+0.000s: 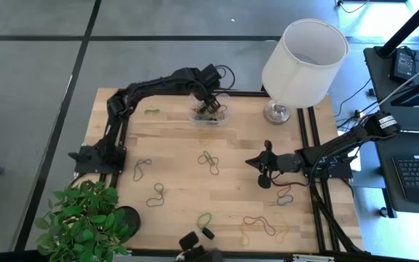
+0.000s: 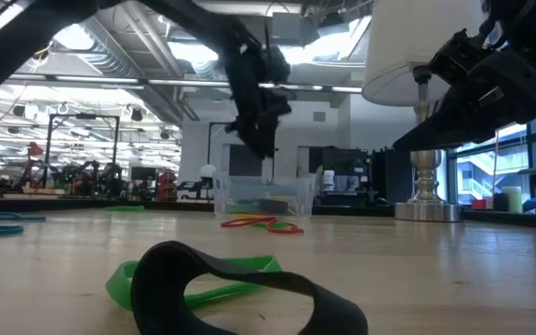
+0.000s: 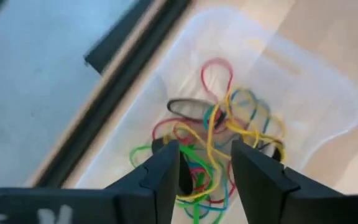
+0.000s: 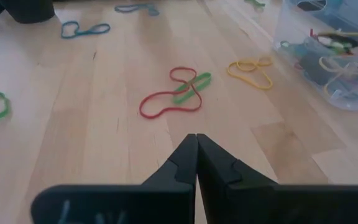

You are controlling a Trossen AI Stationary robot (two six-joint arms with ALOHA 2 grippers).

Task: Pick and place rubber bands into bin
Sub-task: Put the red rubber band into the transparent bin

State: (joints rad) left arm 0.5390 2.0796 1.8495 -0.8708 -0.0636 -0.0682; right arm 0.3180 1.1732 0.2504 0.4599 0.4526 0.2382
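Observation:
The clear bin (image 1: 209, 113) stands at the table's far middle and holds a tangle of red, yellow, green and blue rubber bands (image 3: 219, 134). My left gripper (image 3: 205, 171) hangs open just above that pile, fingers pointing down into the bin, nothing between them; the low view shows it over the bin (image 2: 266, 195). More rubber bands lie flat on the wood: a red and green pair (image 4: 173, 99), a yellow one (image 4: 250, 70) and others (image 1: 142, 169). My right gripper (image 4: 196, 140) waits shut above the table's right side (image 1: 257, 161), holding nothing.
A white lampshade on a metal foot (image 1: 304, 58) stands right of the bin at the far right. A potted plant (image 1: 82, 218) fills the near left corner. A small black piece (image 1: 208, 233) lies near the front edge. Bare wood lies between the scattered bands.

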